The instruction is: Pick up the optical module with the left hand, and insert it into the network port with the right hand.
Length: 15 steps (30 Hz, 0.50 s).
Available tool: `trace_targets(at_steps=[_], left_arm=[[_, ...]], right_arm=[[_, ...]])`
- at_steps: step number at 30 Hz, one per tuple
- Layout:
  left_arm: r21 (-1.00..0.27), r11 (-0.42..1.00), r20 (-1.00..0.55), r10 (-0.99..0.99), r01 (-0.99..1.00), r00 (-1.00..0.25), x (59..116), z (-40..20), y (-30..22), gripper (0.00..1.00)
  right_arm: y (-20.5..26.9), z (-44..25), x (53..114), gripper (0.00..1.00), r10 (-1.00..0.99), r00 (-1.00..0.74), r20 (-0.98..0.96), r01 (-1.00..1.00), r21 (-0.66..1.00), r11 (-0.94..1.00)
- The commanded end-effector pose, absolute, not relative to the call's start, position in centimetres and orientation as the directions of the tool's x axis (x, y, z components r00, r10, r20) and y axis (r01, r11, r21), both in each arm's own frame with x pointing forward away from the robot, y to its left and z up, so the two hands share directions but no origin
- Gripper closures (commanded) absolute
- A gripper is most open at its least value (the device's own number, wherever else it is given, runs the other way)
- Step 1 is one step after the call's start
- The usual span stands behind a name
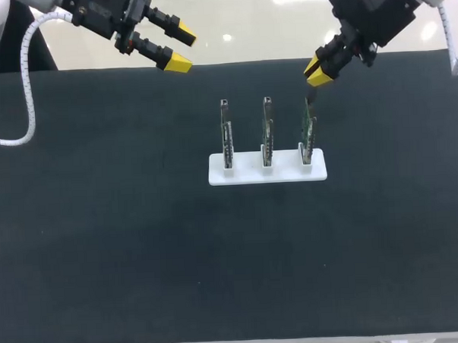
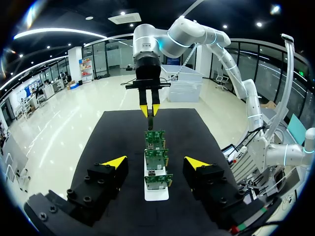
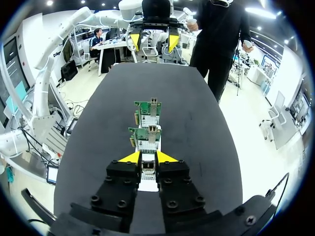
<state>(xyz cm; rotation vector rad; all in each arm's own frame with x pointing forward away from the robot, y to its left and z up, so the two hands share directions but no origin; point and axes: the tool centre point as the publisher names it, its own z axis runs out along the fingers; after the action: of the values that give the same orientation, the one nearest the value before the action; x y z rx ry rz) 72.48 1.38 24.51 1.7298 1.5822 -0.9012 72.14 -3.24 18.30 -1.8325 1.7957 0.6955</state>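
Left hand [image 1: 182, 50] spread, right hand [image 1: 316, 71] pinched

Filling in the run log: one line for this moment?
left end effector: open, empty | right end effector: shut on optical module | position: over right-hand board in white holder

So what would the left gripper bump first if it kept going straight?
Probably the nearest green circuit board standing in the white holder: it lies straight ahead of the open left gripper. Depth is unclear, so it could pass above.
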Motion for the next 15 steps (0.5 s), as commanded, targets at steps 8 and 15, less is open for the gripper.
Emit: trace_targets(at_steps=[8,15], left_arm=[[-0.005,-0.091,-0.816,0.576,0.996,0.049,72.55,24.56,1.34,0.0],[-0.005,-0.091,-0.816,0.576,0.996,0.049,72.55,24.56,1.34,0.0]], right_arm=[[-3.15,17.97,72.27,1.0,-0.753,0.013,-0.658,-1.0,0.005,-0.022],[-3.2,17.91,72.46,1.0,-0.754,0.017,-0.657,-1.0,0.002,-0.025]])
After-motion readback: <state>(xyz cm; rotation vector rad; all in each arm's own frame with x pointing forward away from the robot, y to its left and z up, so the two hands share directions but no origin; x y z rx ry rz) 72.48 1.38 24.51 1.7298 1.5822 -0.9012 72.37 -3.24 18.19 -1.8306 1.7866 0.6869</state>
